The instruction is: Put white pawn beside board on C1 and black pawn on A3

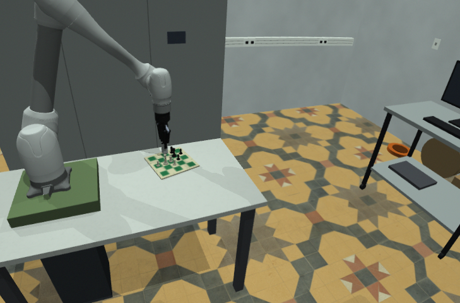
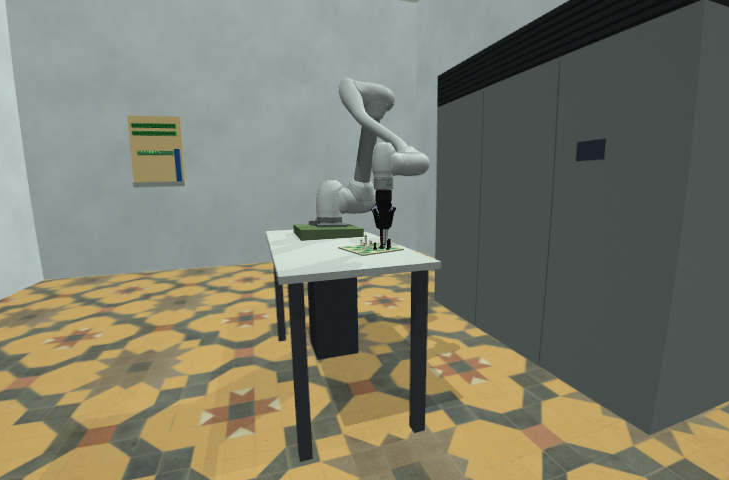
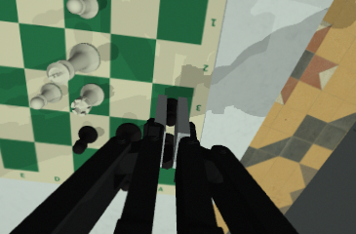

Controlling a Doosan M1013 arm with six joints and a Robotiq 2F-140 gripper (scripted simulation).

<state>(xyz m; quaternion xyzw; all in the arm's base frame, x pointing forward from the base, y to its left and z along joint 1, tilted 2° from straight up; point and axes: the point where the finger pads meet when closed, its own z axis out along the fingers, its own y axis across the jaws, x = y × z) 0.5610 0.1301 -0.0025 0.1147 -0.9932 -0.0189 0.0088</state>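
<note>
Black pawn (image 3: 171, 111), light, rigid and slick, sits clenched in your tool (image 3: 172, 128); keep it gripped at the waist.

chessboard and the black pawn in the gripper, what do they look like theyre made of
Chessboard: flat matte green and cream squares, perhaps printed card or painted wood. Black pawn, pinched in the gripper: smooth, uniformly black, likely plastic or lacquered wood.
</note>
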